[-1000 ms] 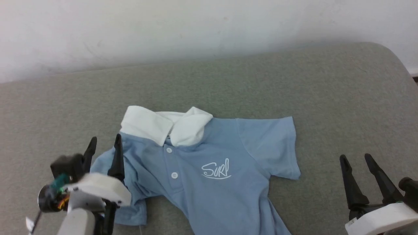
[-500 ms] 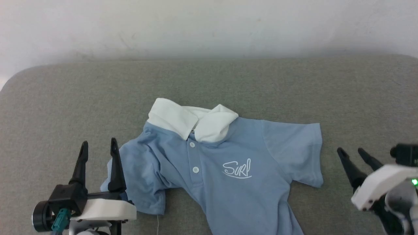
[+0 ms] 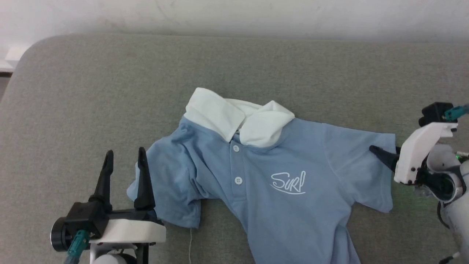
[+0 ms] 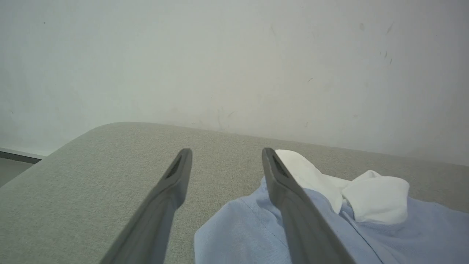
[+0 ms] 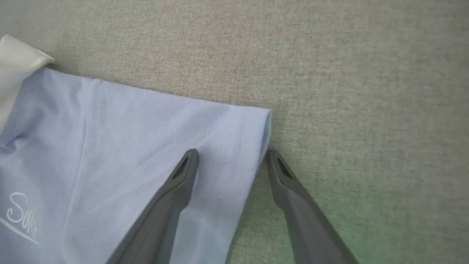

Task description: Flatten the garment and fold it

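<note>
Currently the shirt lies front up on the grey fabric-covered bench. White collar on the far side, bottom hem toward the robot and running off the lower edge of the head view. Long axis collar-to-hem, a bit slanted; sleeves stick out sideways.

Right end effector is spread and holds nothing. It straddles the cuff edge of the right-hand sleeve: one finger over the blue cloth, the other over bare bench just outside the cuff. Can't tell if the tips touch the fabric. That sleeve looks flat already.

Left end effector is also spread and empty, at the outer edge of the left-hand sleeve, inner finger over the cloth, outer finger over bench. This sleeve is bunched, with creases at the armpit.

Judgement: step is flattening, nothing folded yet. Each arm has its own sleeve right at the fingertips, and the shirt body lies inward from both, so the next move likely pinches the cuffs and pulls outward along the sleeve line. Risk: dragging the whole shirt sideways.
</note>
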Available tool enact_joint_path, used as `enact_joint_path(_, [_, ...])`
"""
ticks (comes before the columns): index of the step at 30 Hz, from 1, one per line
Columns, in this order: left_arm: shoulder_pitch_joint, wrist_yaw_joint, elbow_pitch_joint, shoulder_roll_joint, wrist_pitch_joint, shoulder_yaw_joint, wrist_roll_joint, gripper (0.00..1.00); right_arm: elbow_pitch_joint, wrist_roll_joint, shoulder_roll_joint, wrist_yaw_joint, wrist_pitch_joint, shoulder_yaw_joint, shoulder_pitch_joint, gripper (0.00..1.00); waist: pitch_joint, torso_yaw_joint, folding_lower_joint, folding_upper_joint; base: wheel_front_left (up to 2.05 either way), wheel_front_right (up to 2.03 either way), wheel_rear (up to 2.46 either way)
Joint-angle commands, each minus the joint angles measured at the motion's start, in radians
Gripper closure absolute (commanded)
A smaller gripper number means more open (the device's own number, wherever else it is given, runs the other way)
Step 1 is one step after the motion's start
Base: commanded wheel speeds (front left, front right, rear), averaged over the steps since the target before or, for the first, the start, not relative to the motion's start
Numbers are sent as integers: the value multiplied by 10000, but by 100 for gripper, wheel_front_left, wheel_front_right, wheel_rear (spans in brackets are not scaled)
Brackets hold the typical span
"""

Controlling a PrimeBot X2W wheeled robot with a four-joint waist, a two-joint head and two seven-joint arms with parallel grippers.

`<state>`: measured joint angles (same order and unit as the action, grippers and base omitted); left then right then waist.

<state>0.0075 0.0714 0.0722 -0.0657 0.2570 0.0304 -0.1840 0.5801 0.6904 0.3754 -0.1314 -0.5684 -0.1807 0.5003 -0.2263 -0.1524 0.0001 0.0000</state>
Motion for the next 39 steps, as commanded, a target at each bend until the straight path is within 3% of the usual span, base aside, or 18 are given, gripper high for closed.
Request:
enact_joint_path(1, [-181, -87, -78, 47, 46, -33, 90, 0, 429, 141, -36, 7, -493, -413, 178, 0, -256, -254, -1, 0, 0, 0, 0])
enact_joint_path(2, [-197, -122, -119, 59, 46, -38, 111, 0, 628, 237, -43, 7, -809, -613, 208, 13, -259, -270, -1, 0, 0, 0, 0])
enact_joint_path(3, [-200, -155, -179, 68, 46, -40, 136, 0, 796, 332, -52, 7, -1117, -794, 215, 55, -248, -279, -1, 0, 0, 0, 0])
enact_joint_path(5, [-217, -240, -277, 80, 46, -69, 164, 0, 1029, 505, -79, 7, -1608, -1078, 211, 92, -213, -249, -1, 0, 0, 0, 0])
enact_joint_path(6, [-217, -240, -277, 80, 46, -69, 164, 0, 1029, 505, -79, 7, -1608, -1078, 211, 92, -213, -249, -1, 0, 0, 0, 0])
enact_joint_path(7, [-226, -305, -309, 82, 46, -91, 169, 0, 1096, 628, -114, 7, -1803, -1161, 214, 100, -177, -207, -1, 0, 0, 0, 0])
enact_joint_path(11, [-341, -793, -640, -25, 47, -208, -63, 0, 703, 696, 168, 7, -1545, -1390, 368, 100, -4, -32, -1, 0, 0, 0, 0])
enact_joint_path(15, [-845, -1269, -1409, -560, -903, -305, -473, 0, -113, 722, 583, 7, -858, -1413, 342, 100, 257, 207, -1, 0, 0, 0, 0])
enact_joint_path(20, [-1475, -1653, -2452, -1459, -3662, -348, -1186, 0, -1052, 700, 915, 7, -781, -1528, -13, 100, 416, 621, -1, 0, 0, 0, 0])
enact_joint_path(25, [-1661, -1839, -3368, -2287, -6425, -406, -2081, 0, -1648, 771, 835, 7, -870, -1586, -374, 100, 372, 1046, -1, 0, 0, 0, 0])
enact_joint_path(31, [-1573, -1929, -3881, -2604, -9591, 208, -2894, 0, -1904, 850, 722, 7, -863, -1499, -637, 100, 248, 1262, -1, 0, 0, 0, 0])
enact_joint_path(32, [-1580, -1936, -3823, -2529, -9949, 304, -3047, 40, -1912, 854, 712, 7, -842, -1481, -648, 100, 237, 1282, -1, 0, 0, 0, 0])
enact_joint_path(34, [-1576, -1954, -3645, -2427, -10501, 536, -3299, 100, -1950, 826, 691, 7, -702, -1433, -648, 100, 228, 1314, -1, 0, 0, 0, 0])
enact_joint_path(37, [-1622, -1971, -3255, -2357, -10777, 726, -3526, 100, -2110, 677, 730, 7, -311, -1418, -582, 100, 297, 1346, -1, 0, 0, 0, 0])
enact_joint_path(39, [-1776, -1977, -2861, -2514, -10418, 730, -3346, 100, -2264, 544, 791, 7, 100, -1387, -493, 100, 408, 1349, -1, 0, 0, 0, 0])
